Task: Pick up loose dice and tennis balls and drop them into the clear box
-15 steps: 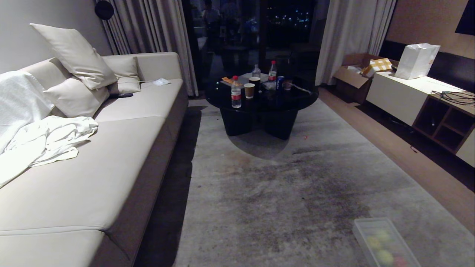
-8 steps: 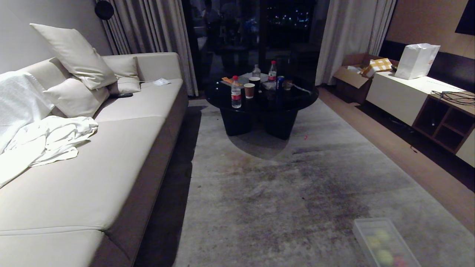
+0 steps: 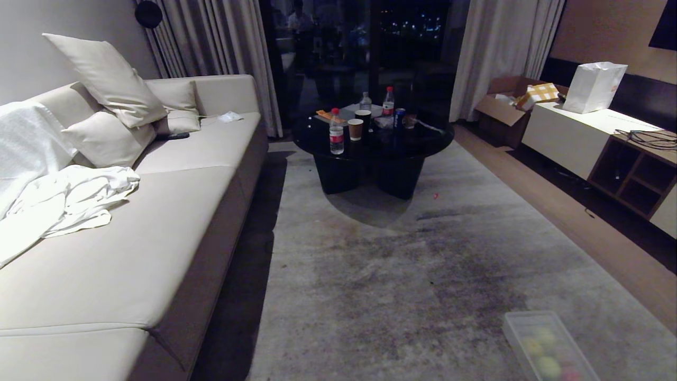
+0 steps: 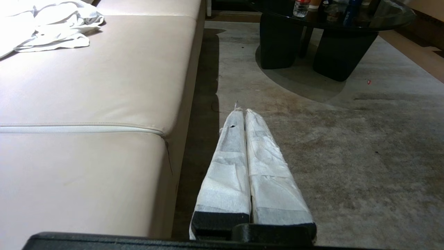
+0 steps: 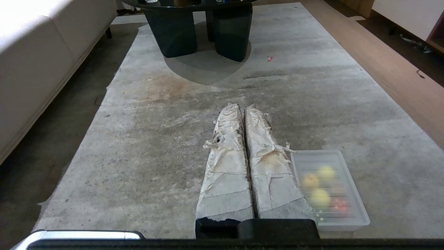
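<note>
We see the clear box (image 3: 550, 346) on the grey rug, at the near right of the scene, well apart from the dark round table far ahead. It is a translucent rectangular tub with rounded corners, lying flat, and a ribbed translucent lid seems to cover it. Through the plastic we make out blurred yellow-green tennis balls (image 5: 319, 197) and a reddish shape, perhaps one of the dice (image 5: 339, 205), all inside it.

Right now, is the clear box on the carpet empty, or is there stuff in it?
Not empty. Blurry yellow-green and reddish round shapes show through the clear box; which are balls or dice, I cannot tell.
</note>
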Motion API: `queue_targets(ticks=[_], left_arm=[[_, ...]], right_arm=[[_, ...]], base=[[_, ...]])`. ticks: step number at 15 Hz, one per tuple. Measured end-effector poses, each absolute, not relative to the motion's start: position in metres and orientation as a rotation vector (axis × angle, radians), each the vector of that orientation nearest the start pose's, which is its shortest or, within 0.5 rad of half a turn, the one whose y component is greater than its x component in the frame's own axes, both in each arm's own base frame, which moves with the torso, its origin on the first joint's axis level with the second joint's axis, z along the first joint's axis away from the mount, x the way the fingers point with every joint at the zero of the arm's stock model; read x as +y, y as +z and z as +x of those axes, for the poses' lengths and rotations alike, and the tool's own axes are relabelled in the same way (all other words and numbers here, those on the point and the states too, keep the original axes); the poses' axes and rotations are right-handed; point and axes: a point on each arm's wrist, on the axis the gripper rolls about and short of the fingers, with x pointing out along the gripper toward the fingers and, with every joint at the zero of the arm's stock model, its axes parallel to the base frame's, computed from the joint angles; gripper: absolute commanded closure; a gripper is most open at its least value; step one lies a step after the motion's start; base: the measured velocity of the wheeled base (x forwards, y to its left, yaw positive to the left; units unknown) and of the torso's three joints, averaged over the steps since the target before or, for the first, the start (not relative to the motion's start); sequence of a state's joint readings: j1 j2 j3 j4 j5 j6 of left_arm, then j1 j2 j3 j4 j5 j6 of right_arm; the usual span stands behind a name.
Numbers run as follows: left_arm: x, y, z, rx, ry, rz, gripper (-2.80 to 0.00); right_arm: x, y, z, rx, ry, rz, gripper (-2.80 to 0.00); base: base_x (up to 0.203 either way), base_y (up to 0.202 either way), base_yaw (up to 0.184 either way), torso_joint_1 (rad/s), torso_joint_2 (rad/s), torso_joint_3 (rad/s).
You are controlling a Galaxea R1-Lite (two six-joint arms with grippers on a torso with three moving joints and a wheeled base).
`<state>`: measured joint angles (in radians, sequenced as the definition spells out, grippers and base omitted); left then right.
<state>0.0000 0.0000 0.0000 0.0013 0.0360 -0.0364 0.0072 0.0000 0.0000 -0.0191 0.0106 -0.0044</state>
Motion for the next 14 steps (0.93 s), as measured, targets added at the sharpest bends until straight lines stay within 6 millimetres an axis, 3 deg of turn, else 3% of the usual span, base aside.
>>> queue_targets(ticks=[14], left_arm=[[0.0008, 0.0754, -0.0228, 0.000, 0.036, -0.037, 0.00]], right_arm=[[0.0000, 0.0775, -0.0228, -0.020, 0.016, -0.002, 0.00]], base=[[0.000, 0.000, 0.000, 0.000, 0.00, 0.000]])
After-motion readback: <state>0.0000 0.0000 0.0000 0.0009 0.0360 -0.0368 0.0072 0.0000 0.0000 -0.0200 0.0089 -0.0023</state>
